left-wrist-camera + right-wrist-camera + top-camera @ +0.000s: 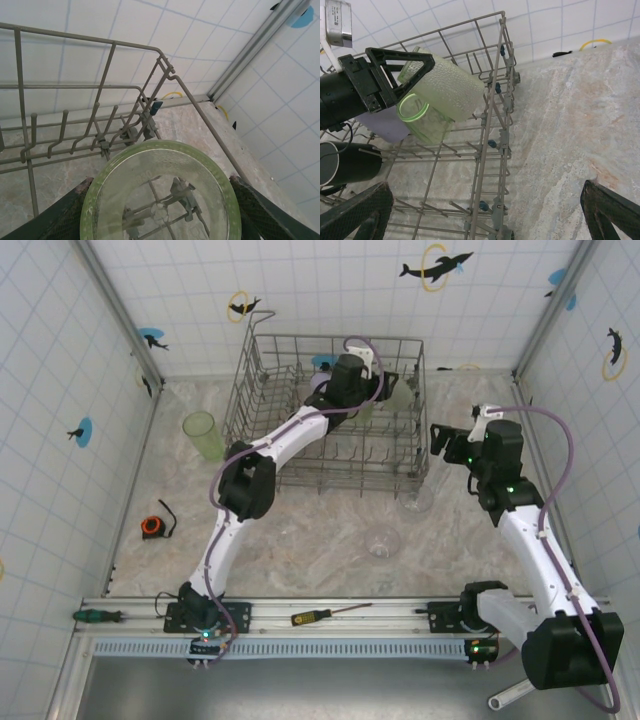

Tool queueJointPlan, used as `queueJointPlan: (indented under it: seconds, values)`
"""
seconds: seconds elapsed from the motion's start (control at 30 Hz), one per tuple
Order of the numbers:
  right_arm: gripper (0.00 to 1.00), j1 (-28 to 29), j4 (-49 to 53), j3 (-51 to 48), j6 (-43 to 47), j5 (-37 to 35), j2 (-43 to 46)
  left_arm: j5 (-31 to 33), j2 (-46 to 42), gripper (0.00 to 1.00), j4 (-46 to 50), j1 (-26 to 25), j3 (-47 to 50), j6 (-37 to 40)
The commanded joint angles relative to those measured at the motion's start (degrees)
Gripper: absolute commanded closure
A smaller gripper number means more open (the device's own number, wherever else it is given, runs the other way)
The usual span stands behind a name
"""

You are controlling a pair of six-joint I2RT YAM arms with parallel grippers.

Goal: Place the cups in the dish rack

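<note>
Left claw [160, 217] clamps a green tumbler [454, 91], tilted inside the dish rack [493, 100], I judge for seating on tines [63, 125]; right claw [443, 443] gapes empty outside.

We find no words, brands or numbers that we can read. The silver box [336, 21] at the far left bears small dark marks, too blurred for us.

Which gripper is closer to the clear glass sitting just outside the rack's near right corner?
Right. The right gripper hangs open just beyond the glass, outside the rack. The left gripper is inside the rack at its far side, holding a green tumbler.
</note>
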State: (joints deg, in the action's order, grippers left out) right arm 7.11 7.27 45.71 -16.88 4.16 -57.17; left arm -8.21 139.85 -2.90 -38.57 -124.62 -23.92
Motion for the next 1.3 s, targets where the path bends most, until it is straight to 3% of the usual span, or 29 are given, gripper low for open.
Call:
queueJointPlan:
  seconds: [0.0,0.3,0.4,0.5,0.57,0.7,1.0,1.27]
  values:
    - [0.00,-0.3,-2.6,-1.2,0.7,0.0,0.8,2.1,1.9,1.00,-3.1,-0.5,-3.0,1.4]
    - [0.00,-0.2,-3.7,-2.4,0.7,0.4,0.6,5.5,4.8,1.00,-3.2,-1.6,-4.3,5.3]
    - [0.00,-0.3,-4.2,-2.6,0.6,0.7,0.2,5.9,5.2,0.88,-4.2,-1.9,-4.1,6.0]
    - [0.00,-0.3,-4.6,-2.8,0.6,0.9,0.0,5.7,5.4,0.63,-5.3,-2.2,-3.5,5.9]
    - [0.00,-0.3,-4.7,-2.9,0.6,0.9,-0.2,5.9,5.4,0.56,-5.8,-2.6,-3.0,6.2]
    - [0.00,-0.3,-4.9,-3.3,0.3,1.2,-0.3,5.9,5.5,0.32,-7.3,-3.2,-2.6,6.2]
    - [0.00,-0.3,-4.7,-2.7,-0.1,1.5,0.1,3.9,5.2,0.05,-9.9,-3.4,-1.4,3.7]
    - [0.00,-0.3,-4.1,-1.7,-0.6,2.6,-0.2,3.0,-0.1,0.03,-11.4,-3.4,2.3,2.3]
